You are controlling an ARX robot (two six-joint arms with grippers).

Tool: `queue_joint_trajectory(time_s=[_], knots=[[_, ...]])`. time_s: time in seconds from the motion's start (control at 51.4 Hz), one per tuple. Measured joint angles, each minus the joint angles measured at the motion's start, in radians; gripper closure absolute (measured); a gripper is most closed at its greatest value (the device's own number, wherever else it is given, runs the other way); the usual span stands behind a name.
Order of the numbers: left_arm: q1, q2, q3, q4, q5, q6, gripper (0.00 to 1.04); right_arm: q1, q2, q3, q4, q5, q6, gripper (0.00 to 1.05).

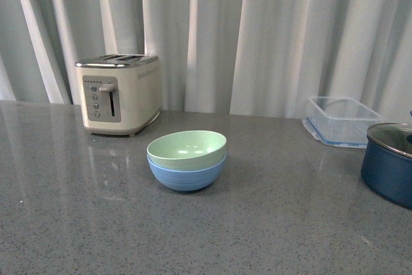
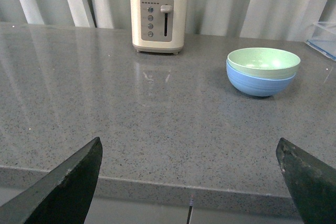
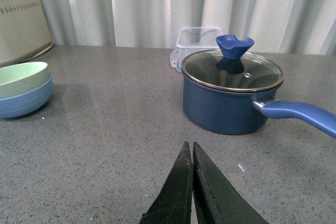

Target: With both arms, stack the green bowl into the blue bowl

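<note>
The pale green bowl [image 1: 187, 149] rests nested inside the light blue bowl [image 1: 186, 176] in the middle of the grey counter. Both show again in the left wrist view, green bowl [image 2: 263, 62] sitting in blue bowl [image 2: 260, 83], and at the edge of the right wrist view, green bowl [image 3: 22, 77] over blue bowl [image 3: 26, 102]. My left gripper [image 2: 189, 150] is open and empty, hanging over the counter's near edge, far from the bowls. My right gripper [image 3: 190, 150] is shut with nothing in it, above bare counter between the bowls and a pot. Neither arm appears in the front view.
A cream toaster [image 1: 119, 93] stands behind the bowls to the left. A clear plastic container [image 1: 341, 120] sits at the back right, and a dark navy pot [image 3: 231, 100] with a glass lid and a long blue handle [image 3: 302, 115] stands in front of it. Curtains hang behind.
</note>
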Motion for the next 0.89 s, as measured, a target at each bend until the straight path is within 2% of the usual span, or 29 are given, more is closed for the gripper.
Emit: queue_joint_trajectory(time_s=[0.895], knots=[[0.000, 0.000, 0.000, 0.000, 0.000, 0.000, 0.07, 0.000, -0.352, -0.015, -0.335, -0.002, 0.000, 1.04]])
